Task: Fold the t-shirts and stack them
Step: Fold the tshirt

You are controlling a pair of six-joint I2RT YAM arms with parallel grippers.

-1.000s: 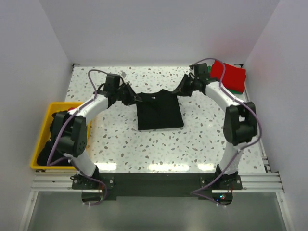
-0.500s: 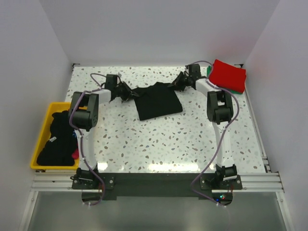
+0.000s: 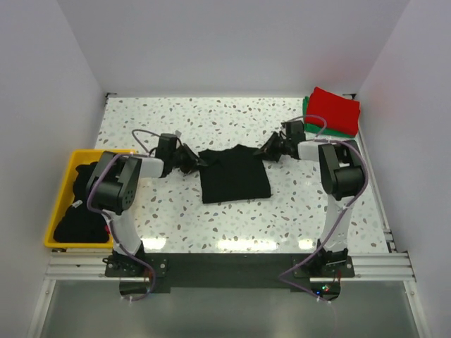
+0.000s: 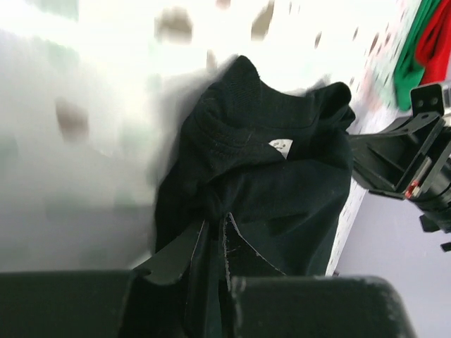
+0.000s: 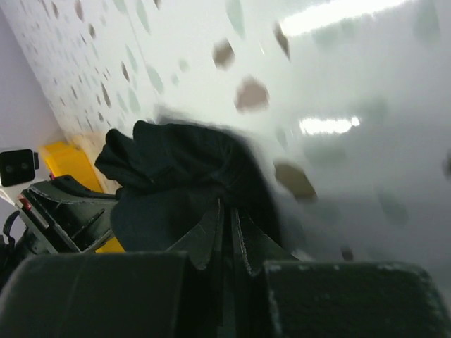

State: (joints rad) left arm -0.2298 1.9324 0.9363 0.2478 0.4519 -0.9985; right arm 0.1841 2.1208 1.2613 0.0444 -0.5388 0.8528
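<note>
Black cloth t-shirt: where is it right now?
In the top view, the black cloth t-shirt sits midway across the speckled table, pinched at its far corners by the left gripper and right gripper.

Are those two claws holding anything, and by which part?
Yes, the black shirt. The left end effector pinches its far left corner and the right end effector pinches its far right corner, at the collar end.

Black t-shirt [image 3: 235,176] fills the gap between the left gripper [image 3: 193,161] and the right gripper [image 3: 268,149]. Open speckled table [image 3: 211,120] lies beyond both fingertips and nearer the arm bases. A red t-shirt [image 3: 337,107] stacked on a green t-shirt [image 3: 307,111] blocks the far corner outward of the right gripper. A yellow bin [image 3: 59,201] stands outward of the left gripper.
</note>
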